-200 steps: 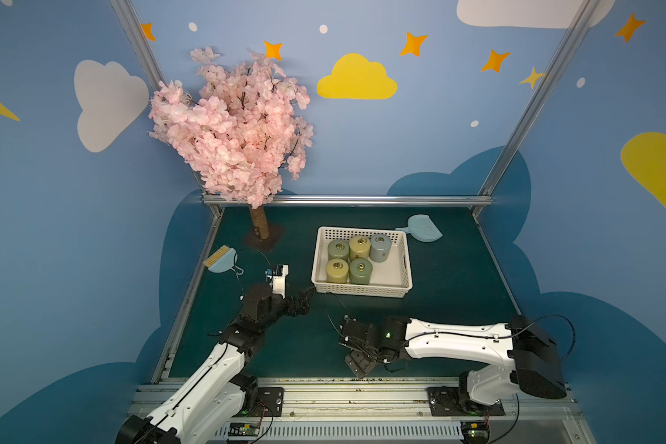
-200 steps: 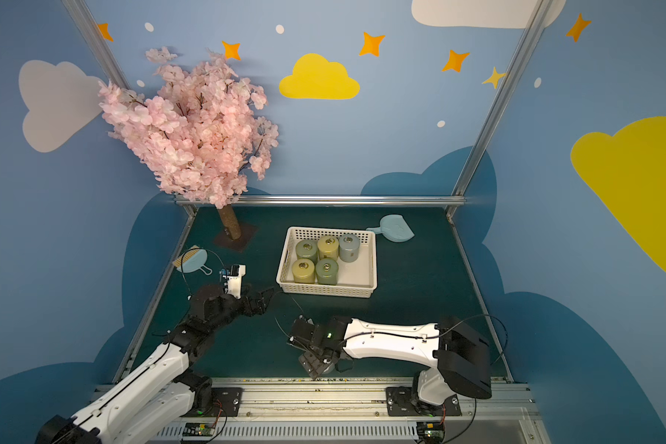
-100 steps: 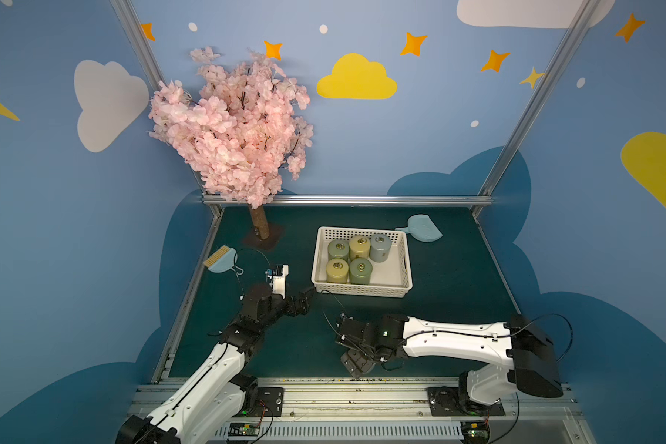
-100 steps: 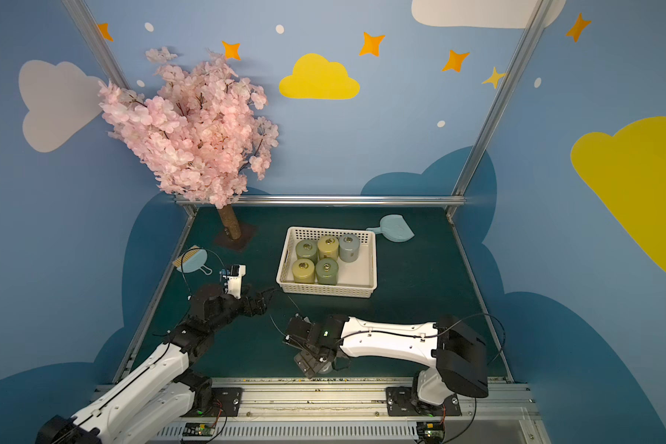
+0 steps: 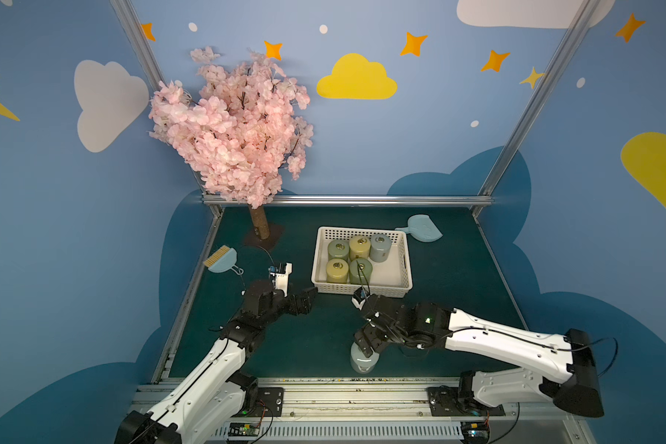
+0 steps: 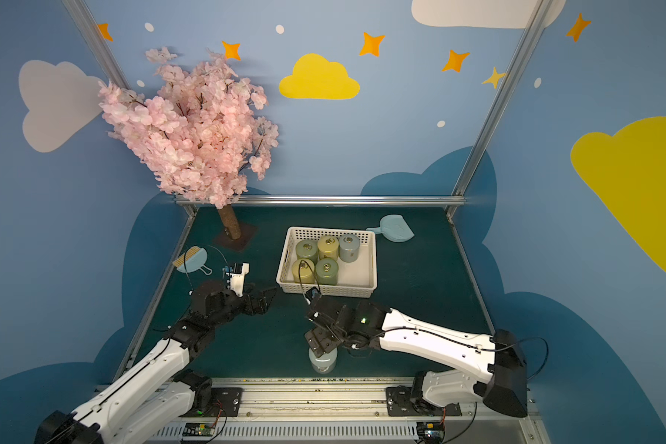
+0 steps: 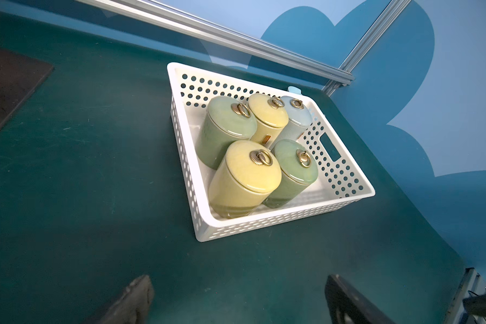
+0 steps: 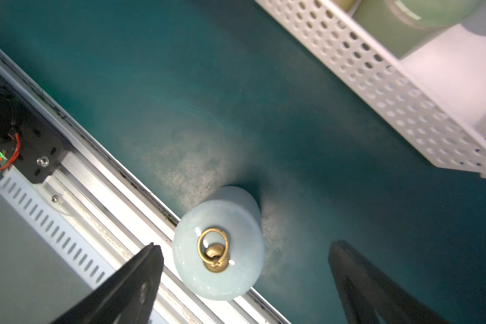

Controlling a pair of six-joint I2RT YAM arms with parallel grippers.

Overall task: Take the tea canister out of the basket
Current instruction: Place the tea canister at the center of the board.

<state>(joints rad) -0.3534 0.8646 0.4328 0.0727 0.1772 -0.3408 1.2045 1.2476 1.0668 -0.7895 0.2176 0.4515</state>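
Note:
The white perforated basket (image 5: 362,291) (image 6: 327,291) (image 7: 264,221) stands mid-table and holds several lidded tea canisters, green (image 5: 338,250), yellow (image 5: 337,270) and grey-blue (image 5: 380,248). One more pale blue tea canister (image 5: 363,361) (image 6: 322,361) (image 8: 219,244) stands upright on the green mat outside the basket, close to the front rail. My right gripper (image 5: 370,340) (image 8: 247,245) hovers just above it, open, the fingers wide on either side and not touching it. My left gripper (image 5: 308,298) (image 7: 237,277) is open and holds nothing, near the basket's front left corner.
A pink blossom tree (image 5: 239,130) stands at the back left. A small brush (image 5: 221,261) lies by the left edge. A light-blue dustpan (image 5: 420,228) lies by the basket's back right corner. The aluminium front rail (image 5: 323,384) runs right beside the freestanding canister.
My right gripper has lifted and drawn back a little, uncovering the pale blue canister standing free on the mat. The left arm has not moved.

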